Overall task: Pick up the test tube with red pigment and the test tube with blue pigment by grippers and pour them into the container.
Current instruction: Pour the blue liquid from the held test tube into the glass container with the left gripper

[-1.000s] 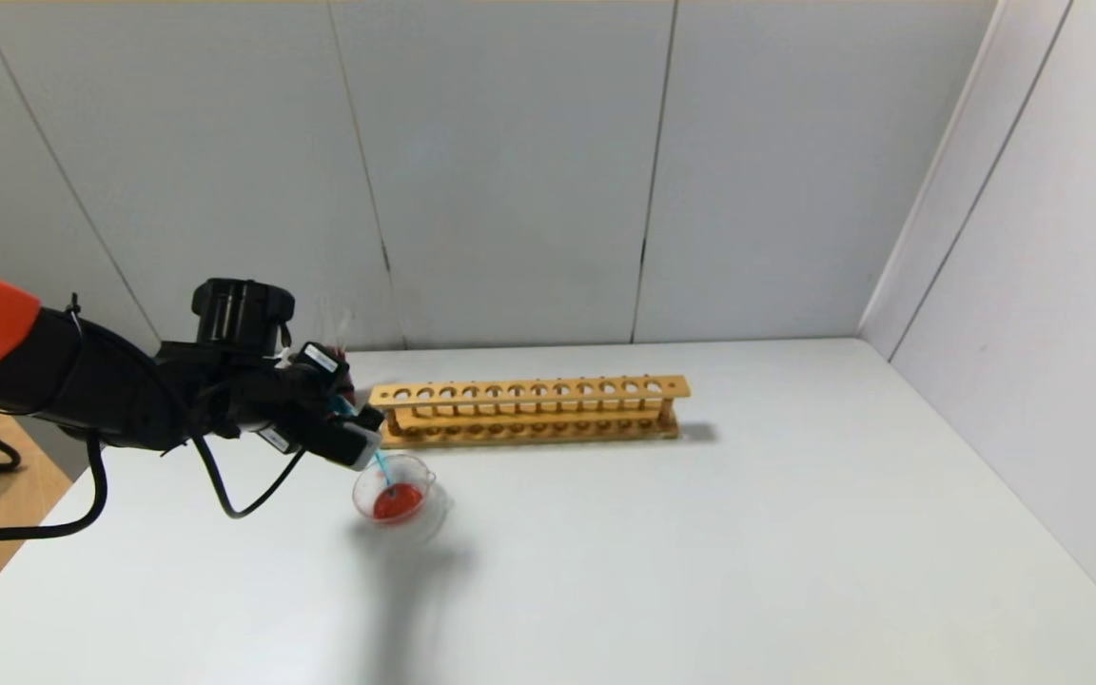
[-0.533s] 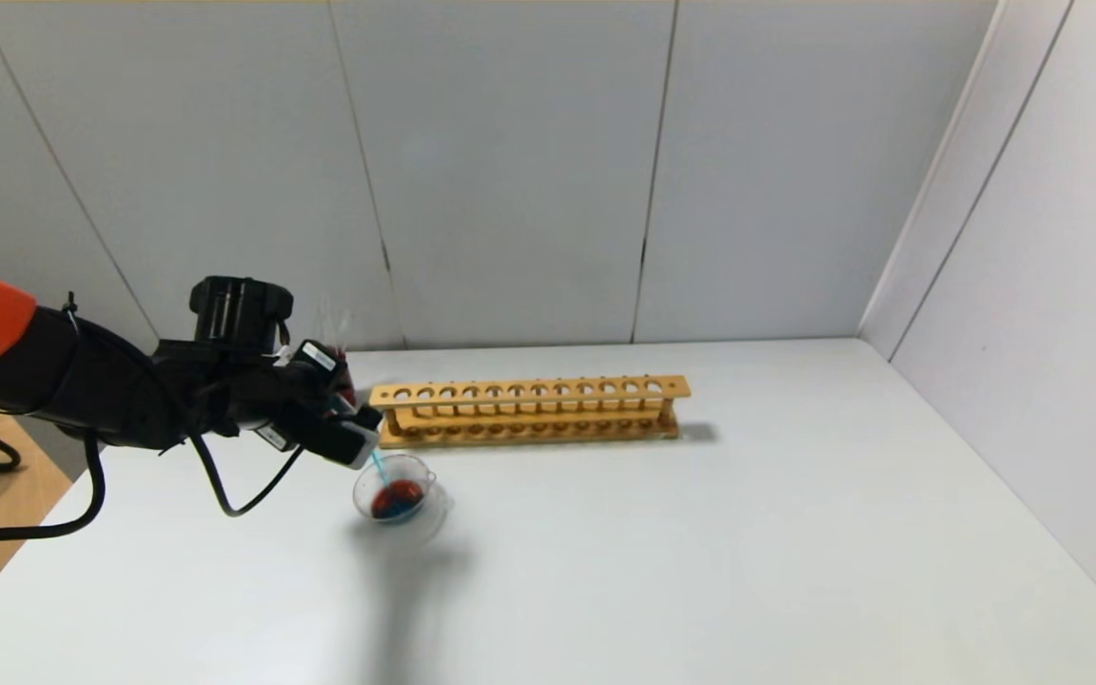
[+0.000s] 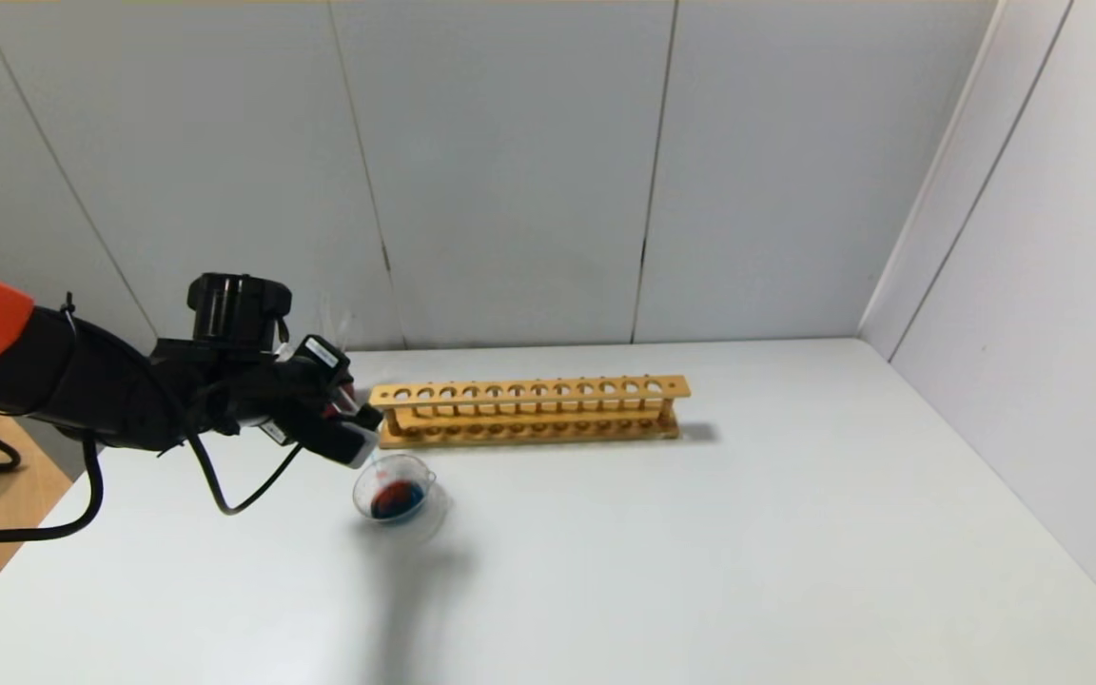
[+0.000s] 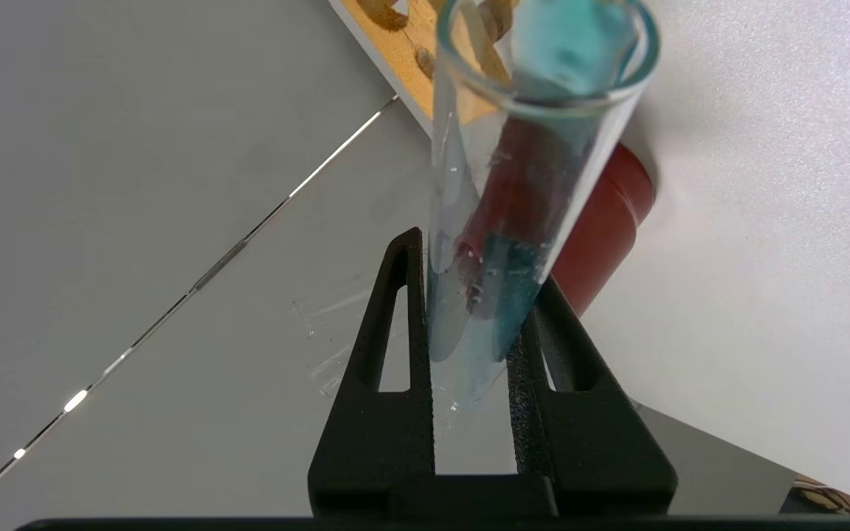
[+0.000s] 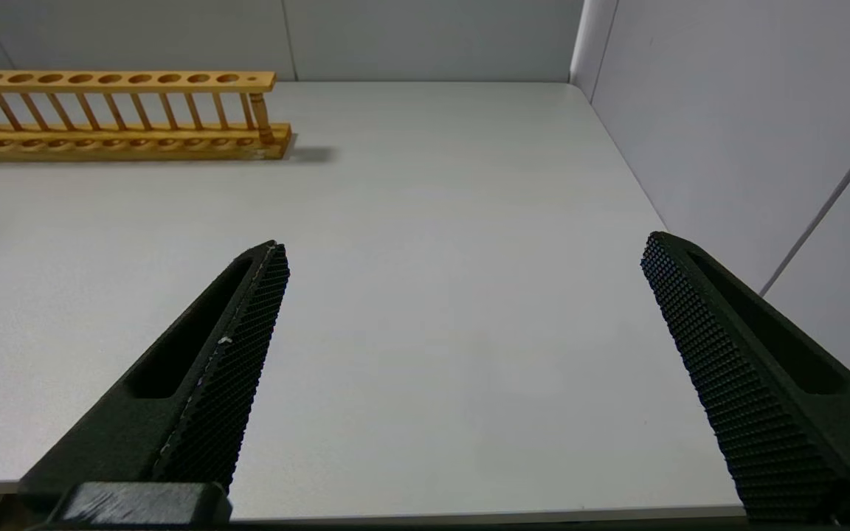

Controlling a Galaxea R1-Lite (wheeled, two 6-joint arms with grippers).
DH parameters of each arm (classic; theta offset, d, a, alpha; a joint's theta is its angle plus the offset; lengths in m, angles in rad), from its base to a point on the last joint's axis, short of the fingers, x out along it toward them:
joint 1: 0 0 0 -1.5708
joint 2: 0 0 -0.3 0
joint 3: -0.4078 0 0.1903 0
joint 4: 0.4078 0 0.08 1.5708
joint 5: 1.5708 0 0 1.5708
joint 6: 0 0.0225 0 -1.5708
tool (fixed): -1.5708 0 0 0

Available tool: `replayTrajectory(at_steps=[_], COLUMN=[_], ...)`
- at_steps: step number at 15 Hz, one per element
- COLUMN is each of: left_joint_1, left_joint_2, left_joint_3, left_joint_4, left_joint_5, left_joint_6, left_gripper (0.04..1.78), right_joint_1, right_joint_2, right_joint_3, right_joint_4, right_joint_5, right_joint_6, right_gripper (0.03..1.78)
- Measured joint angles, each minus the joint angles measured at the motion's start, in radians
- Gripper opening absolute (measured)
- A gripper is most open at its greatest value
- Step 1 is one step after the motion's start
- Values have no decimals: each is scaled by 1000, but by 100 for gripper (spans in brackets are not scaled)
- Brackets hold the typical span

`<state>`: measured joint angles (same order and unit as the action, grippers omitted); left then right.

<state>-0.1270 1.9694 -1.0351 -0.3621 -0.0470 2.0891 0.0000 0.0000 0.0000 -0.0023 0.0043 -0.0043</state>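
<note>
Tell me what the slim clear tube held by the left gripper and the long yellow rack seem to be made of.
The slim clear tube looks like glass: see-through, glossy, with a smooth rolled rim, though clear plastic is possible. The long yellow rack looks like varnished wood: honey colour, drilled holes, turned posts.

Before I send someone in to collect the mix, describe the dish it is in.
Find the long wooden rack at the back of the white table. Near its left end, just below the left gripper, sits a small clear dish, holding red and blue liquid.
</note>
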Motion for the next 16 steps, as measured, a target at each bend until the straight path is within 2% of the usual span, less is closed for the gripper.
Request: replayTrajectory(at_steps=[6, 10, 16], left_joint_1=[0, 0, -1], left_joint_2=[-13, -21, -38], left_joint_3=[-4, 3, 4], left_joint_4=[-13, -111, -114], left_joint_5=[0, -2, -20], left_joint_6=[64, 128, 175], left_gripper=[33, 33, 33], right_joint_1=[0, 0, 0], right_joint_2=[0, 0, 0], right_joint_3=[0, 0, 0], right_joint_4=[0, 0, 0], right_joint_5=[0, 0, 0], right_joint_6=[0, 0, 0], right_gripper=[175, 175, 175])
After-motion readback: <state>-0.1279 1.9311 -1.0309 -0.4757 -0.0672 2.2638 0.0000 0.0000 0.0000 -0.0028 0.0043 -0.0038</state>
